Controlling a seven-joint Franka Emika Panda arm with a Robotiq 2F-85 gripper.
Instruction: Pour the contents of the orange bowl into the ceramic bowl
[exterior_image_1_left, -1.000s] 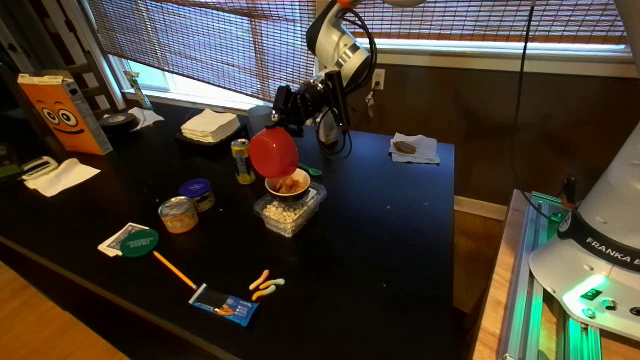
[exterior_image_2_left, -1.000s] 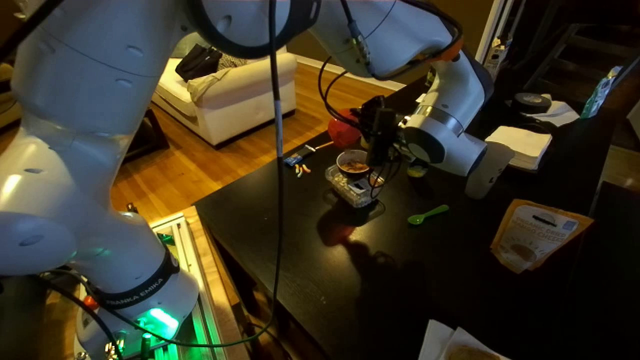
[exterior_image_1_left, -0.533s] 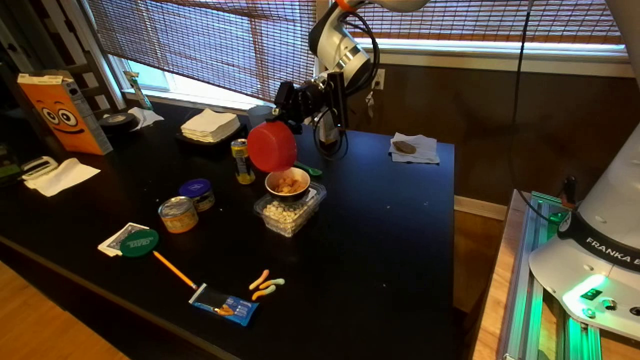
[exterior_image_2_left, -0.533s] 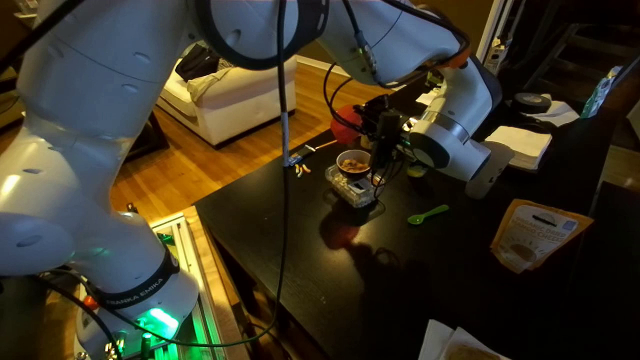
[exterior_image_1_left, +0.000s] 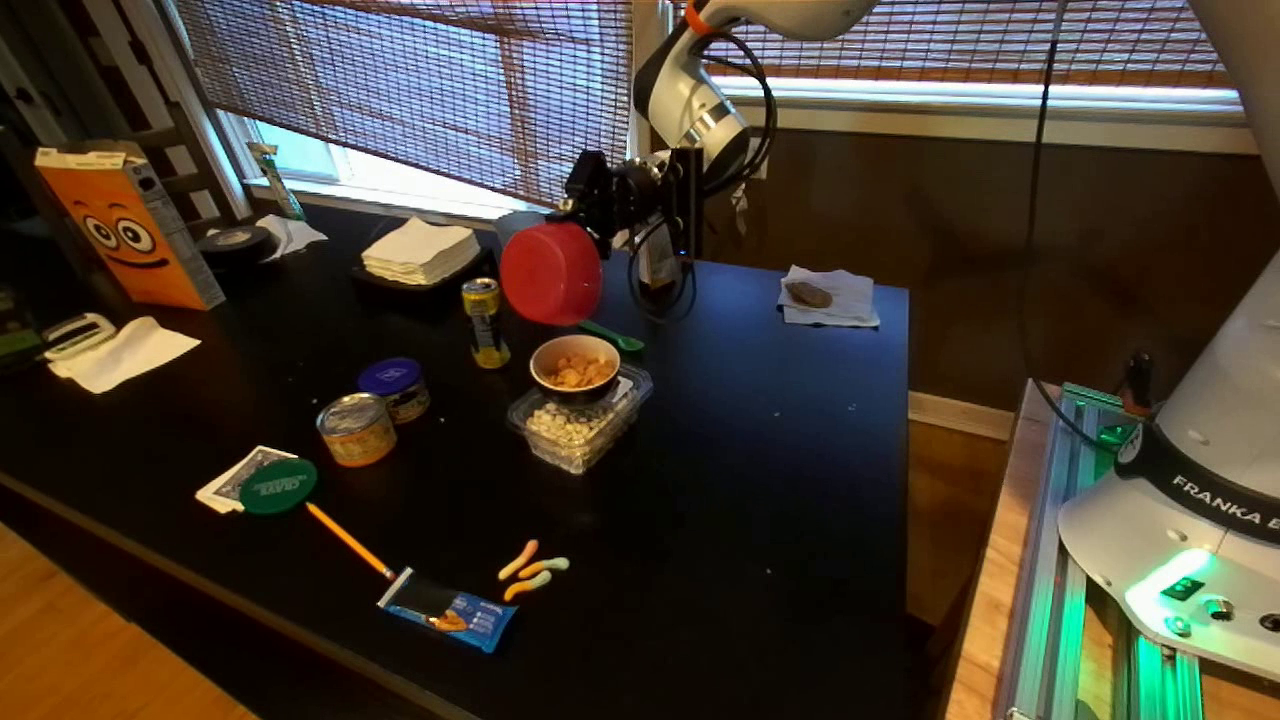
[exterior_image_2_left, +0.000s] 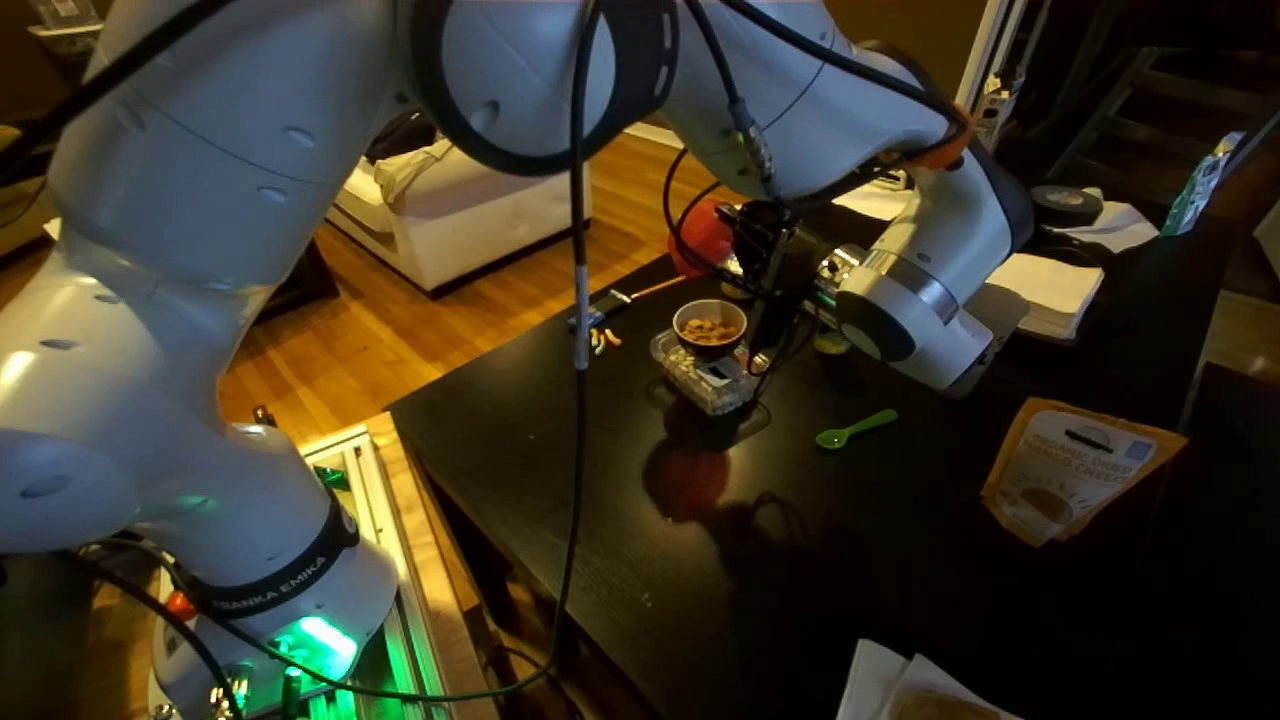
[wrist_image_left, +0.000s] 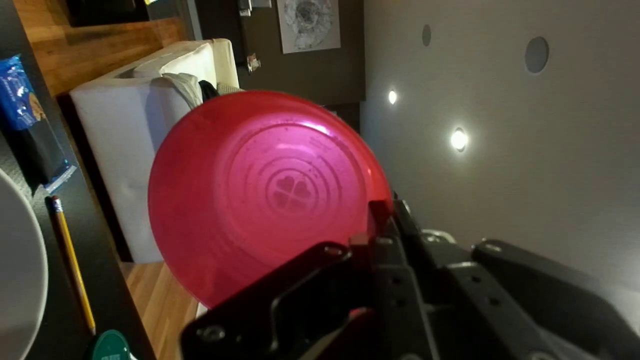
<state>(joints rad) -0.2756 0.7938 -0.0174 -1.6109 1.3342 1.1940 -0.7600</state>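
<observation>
Orange bowl: one, mid-frame in the wrist view, jaws clamped on its rim. Ceramic bowl: one, cut off at left.

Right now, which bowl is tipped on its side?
The round red-orange plastic bowl, held at its rim by the end effector. Its opening faces sideways, while the round cream-rimmed ceramic bowl stands upright with golden-brown pieces inside.

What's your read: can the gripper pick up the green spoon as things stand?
Probably not: the gripper is clamped on the rim of the orange bowl, so it isn't free. The green spoon itself lies uncovered on the table.
</observation>
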